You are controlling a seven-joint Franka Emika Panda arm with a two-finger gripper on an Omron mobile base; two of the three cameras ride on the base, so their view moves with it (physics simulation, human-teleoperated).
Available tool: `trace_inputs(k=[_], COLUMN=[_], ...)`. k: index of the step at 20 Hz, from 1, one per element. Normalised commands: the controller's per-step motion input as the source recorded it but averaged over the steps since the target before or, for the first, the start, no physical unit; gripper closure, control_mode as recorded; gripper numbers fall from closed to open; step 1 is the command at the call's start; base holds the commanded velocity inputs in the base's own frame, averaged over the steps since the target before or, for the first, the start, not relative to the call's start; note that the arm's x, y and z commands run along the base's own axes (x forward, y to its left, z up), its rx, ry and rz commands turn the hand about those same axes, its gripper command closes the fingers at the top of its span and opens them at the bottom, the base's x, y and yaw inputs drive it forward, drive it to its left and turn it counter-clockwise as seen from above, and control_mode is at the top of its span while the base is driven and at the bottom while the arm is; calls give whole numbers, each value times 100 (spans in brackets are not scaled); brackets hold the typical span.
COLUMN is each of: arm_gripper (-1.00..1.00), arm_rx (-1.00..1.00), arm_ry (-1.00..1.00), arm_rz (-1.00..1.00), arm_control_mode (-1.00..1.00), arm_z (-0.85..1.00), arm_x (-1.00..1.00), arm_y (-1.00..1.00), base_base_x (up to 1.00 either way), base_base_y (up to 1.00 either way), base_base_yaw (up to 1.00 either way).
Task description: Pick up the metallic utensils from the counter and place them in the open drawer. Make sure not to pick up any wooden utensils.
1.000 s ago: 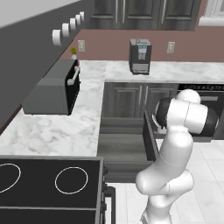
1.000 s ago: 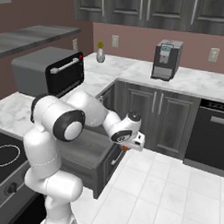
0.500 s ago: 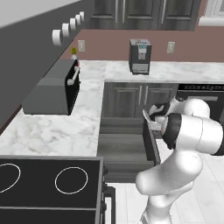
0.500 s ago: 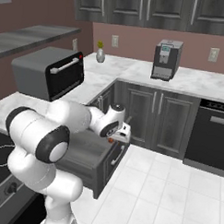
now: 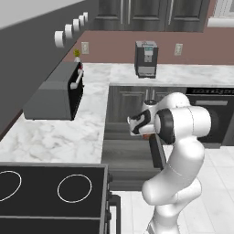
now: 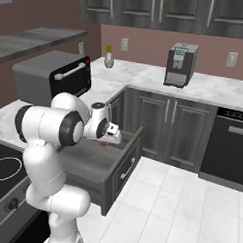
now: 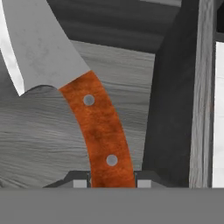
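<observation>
Now jaws grip the knife (image 7: 103,131) above the open drawer (image 7: 192,109).

Even, soft rendered light, faint shadows, no glare, slightly coarse detail.

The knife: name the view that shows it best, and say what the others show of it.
The hand view: the knife shows large there, silver blade and riveted orange handle clamped in the end effector over the open drawer. Both base views show just a small orange bit at the hand.
</observation>
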Motion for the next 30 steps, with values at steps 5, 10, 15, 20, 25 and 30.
trace_inputs(k=[5,10,15,20,25,30], arm_gripper=[100,100,100,100,100,-100], arm_rx=[0,3,4,1,0,0], arm_ry=[11,1,0,-1,0,0], arm_rz=[0,0,0,0,0,0], arm_control_mode=[-100,-100,-100,-100,-100,-100], arm_z=[-58,-71,-69,-57,-10,0], arm_x=[47,7,0,0,2,1], arm_y=[13,0,2,8,19,18], base_base_x=[0,0,0,0,0,0], base_base_y=[0,0,0,0,0,0], base_base_yaw=[0,0,0,0,0,0])
